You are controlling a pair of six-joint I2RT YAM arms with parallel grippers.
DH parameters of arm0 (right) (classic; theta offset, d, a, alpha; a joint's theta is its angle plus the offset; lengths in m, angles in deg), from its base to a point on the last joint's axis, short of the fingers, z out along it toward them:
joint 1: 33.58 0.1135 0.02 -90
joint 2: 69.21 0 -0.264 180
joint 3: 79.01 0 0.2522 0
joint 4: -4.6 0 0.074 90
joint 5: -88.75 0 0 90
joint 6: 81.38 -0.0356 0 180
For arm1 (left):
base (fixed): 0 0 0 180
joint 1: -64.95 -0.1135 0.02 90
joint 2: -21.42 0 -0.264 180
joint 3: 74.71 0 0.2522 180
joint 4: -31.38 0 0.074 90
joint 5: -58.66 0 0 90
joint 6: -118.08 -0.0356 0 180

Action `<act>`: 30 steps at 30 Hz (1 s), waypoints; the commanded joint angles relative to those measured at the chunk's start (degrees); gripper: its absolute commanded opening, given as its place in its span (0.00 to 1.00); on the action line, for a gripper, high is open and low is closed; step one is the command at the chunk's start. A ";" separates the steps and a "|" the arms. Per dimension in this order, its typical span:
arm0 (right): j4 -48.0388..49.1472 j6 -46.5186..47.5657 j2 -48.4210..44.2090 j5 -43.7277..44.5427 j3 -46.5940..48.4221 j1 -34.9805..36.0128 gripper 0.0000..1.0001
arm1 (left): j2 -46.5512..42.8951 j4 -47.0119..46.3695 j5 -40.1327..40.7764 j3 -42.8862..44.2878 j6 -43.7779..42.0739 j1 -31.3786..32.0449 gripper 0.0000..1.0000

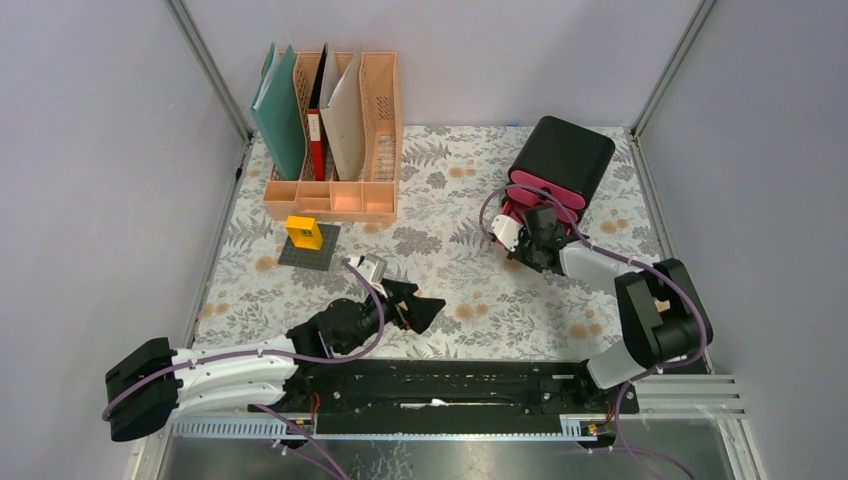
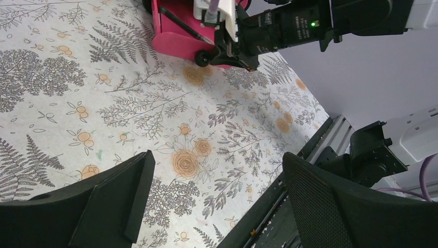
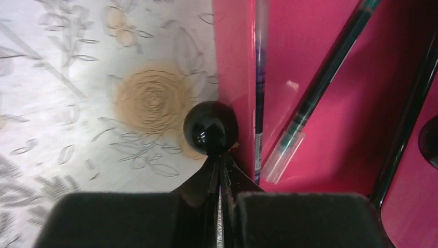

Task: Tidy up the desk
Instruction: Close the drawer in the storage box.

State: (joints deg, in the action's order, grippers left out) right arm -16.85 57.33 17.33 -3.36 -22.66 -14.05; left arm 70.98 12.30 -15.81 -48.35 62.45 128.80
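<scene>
Right gripper (image 3: 221,161) clenched, tips against black knob (image 3: 210,127) of pink drawer (image 3: 330,155); can't tell if truly pinched. I'd move straight along slide line, slow, no twist, so black box (image 1: 565,155) doesn't skid on desk (image 1: 470,290). Knob glossy, round, likely slippery. Drawer smooth hard plastic, thin pens (image 3: 260,77) loose inside. Desk cloth-covered, fern-and-flower print, beneath everything. Left gripper (image 2: 217,170) released, hovering above desk.

Top cam: I get even, soft overhead light, faint shadows, sharp pic. L wrist view clear, near fingers (image 2: 103,201) slightly soft. R wrist v. close: pads (image 3: 129,217) blurred, small glare on black knob (image 3: 210,128).
</scene>
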 commanded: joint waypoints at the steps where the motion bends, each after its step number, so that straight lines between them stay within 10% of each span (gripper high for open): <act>1: 9.10 -1.66 4.68 11.15 2.72 0.38 0.02 | -1.06 -0.89 1.31 0.65 -0.49 -0.46 0.99; 20: 35.75 6.57 14.10 28.45 0.47 0.40 0.15 | -4.70 3.49 2.00 1.74 -1.65 -0.84 0.99; 30: -5.08 -4.80 -5.58 5.08 6.70 0.38 0.36 | -5.20 11.96 1.27 8.76 -4.77 -2.48 0.99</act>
State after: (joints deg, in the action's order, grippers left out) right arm -2.16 58.77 22.53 15.14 -21.61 -13.77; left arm 66.70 21.35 -14.65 -45.36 60.38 127.62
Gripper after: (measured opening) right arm 0.323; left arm 0.987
